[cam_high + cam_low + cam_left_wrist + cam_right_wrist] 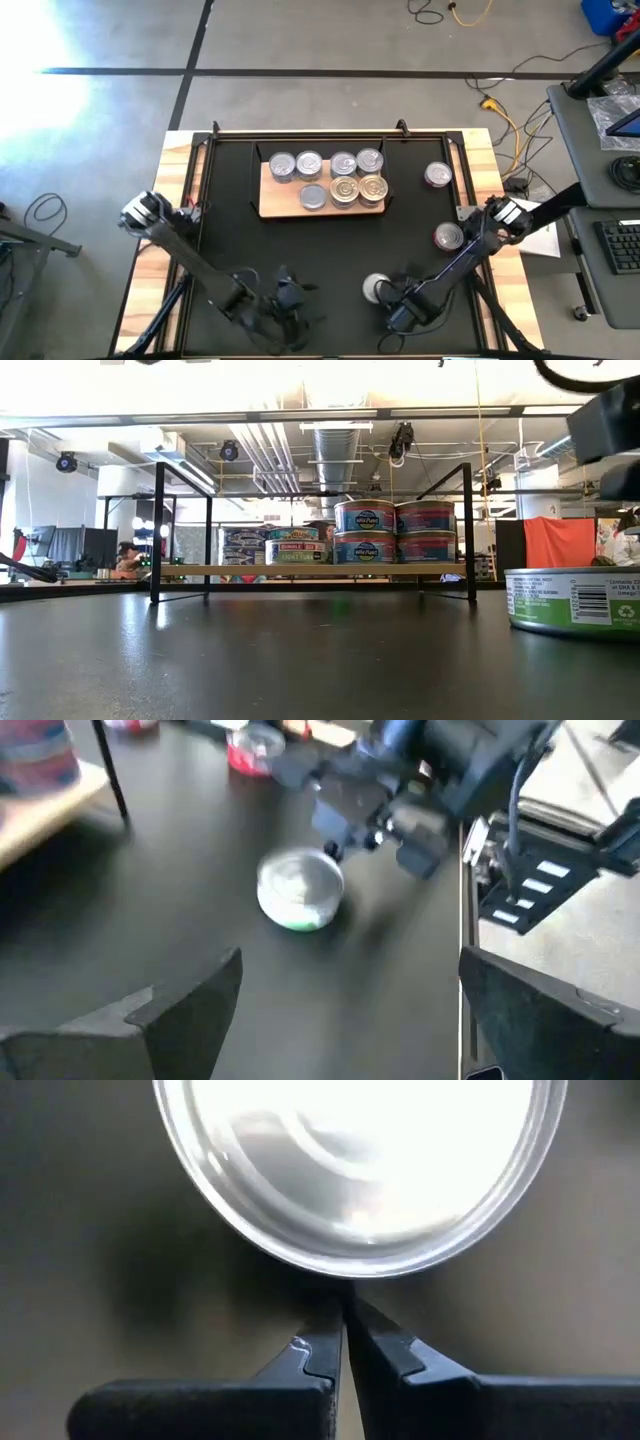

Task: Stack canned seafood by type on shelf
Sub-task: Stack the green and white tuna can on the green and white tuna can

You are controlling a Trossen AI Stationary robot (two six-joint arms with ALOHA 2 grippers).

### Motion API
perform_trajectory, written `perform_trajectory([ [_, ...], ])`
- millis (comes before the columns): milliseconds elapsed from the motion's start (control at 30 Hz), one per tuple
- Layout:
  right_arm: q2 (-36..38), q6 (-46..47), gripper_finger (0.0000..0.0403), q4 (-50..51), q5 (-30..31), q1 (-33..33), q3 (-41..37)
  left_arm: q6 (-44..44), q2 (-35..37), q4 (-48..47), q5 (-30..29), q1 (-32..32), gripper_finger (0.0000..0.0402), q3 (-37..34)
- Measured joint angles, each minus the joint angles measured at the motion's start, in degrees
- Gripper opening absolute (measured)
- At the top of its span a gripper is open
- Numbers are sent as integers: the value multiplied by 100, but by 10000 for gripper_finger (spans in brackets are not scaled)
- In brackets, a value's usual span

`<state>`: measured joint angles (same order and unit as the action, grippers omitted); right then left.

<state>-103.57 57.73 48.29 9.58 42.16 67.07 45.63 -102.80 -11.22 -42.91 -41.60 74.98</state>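
High view: more than 7 tins are sitting grouped on the shelf [322, 183]; 3 are waiting on the desk [230, 230].

Left wrist: left fingers [190, 1010] are hanging spread, idle.

Right wrist: right fingers [322, 1350], pressed together, are touching the near tin [365, 1170], probably nudging it.

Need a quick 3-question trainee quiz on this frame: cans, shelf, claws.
1. True or false: the right claw is shut, its tips right at the silver can on the mat.
2. How many cans lie on the mat, off the shelf? A) one B) three C) five
3. Fill in: the left claw is ____.

Key: 1 true. 2 B: the silver can plus two red-sided cans near the right edge. 3 open, holding nothing.
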Motion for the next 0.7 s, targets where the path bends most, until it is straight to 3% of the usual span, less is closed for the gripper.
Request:
perform_trajectory([
  [233,-4,-1187,13,-2060,180,-129,-44,1838,-1034,-1268,116,170,357,820],
  [433,324,-2256,13,-2394,356,155,-29,2458,-1383,-1069,609,260,357,823],
  [567,742,-1803,19,-2478,598,333,-374,2478,-1402,-1078,657,277,357,822],
  [700,990,-546,67,-3121,1275,728,-880,2453,-1278,-1078,1117,459,357,819],
])
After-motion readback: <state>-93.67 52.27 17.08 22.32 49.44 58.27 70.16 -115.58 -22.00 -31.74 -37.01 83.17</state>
